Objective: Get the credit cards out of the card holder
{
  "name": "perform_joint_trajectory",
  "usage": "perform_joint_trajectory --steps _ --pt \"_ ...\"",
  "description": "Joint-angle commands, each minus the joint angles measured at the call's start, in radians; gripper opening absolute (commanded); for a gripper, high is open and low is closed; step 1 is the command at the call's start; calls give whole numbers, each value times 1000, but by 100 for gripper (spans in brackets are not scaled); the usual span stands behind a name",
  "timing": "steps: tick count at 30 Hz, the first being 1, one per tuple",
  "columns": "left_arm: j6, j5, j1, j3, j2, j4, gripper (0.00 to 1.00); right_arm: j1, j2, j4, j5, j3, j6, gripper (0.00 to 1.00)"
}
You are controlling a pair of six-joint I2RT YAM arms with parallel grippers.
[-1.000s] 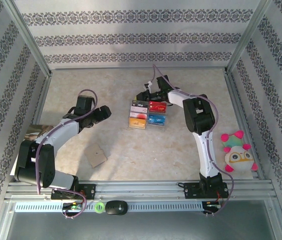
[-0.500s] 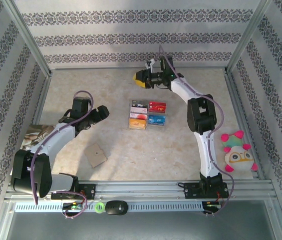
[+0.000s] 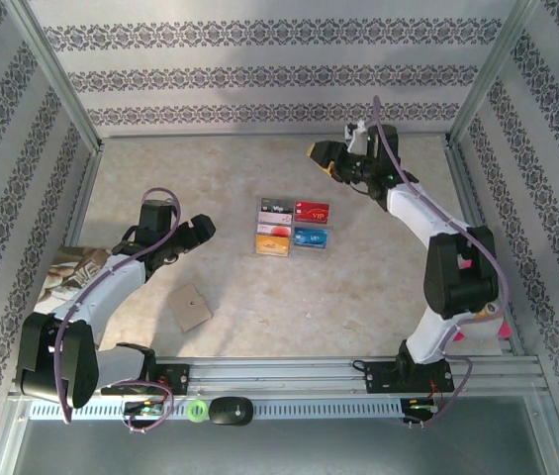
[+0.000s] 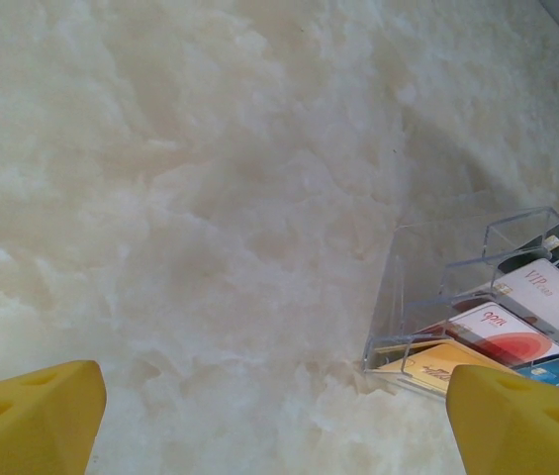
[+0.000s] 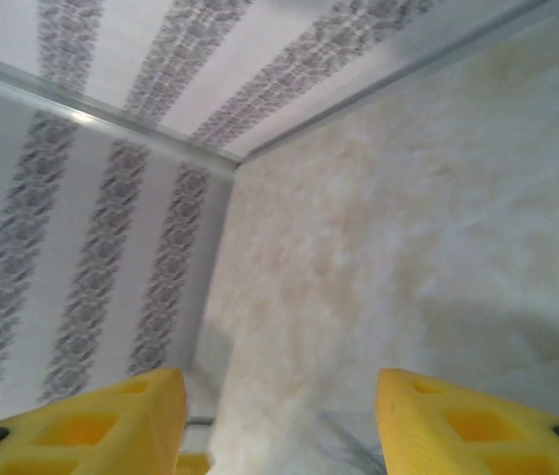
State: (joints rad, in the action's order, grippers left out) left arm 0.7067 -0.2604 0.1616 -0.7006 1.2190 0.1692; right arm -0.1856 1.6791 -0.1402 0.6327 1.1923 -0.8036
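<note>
Left pincer (image 3: 204, 229) is open and empty, the card holder (image 3: 192, 308) lies to the right of it; right pincer (image 3: 321, 155) is open too.

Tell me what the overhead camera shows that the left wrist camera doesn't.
Overhead: the tan object lying flat near the left arm's base, the printed booklet at the left edge, the pink plush toy on the right, and the right gripper near the far wall. Left wrist: the clear tray with its dividers, and the print on the cards, up close. Shared: the left gripper, open, that tray of cards, and the marbled table.
</note>
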Motion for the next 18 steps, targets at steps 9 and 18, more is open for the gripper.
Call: perform_joint_trajectory --steps 9,18 --pt "38 -37 -8 106 -81 -44 90 16 -374 404 -422 -464 99 34" --pt "22 -29 -8 114 -104 -8 100 -86 -138 454 -517 -360 226 42"
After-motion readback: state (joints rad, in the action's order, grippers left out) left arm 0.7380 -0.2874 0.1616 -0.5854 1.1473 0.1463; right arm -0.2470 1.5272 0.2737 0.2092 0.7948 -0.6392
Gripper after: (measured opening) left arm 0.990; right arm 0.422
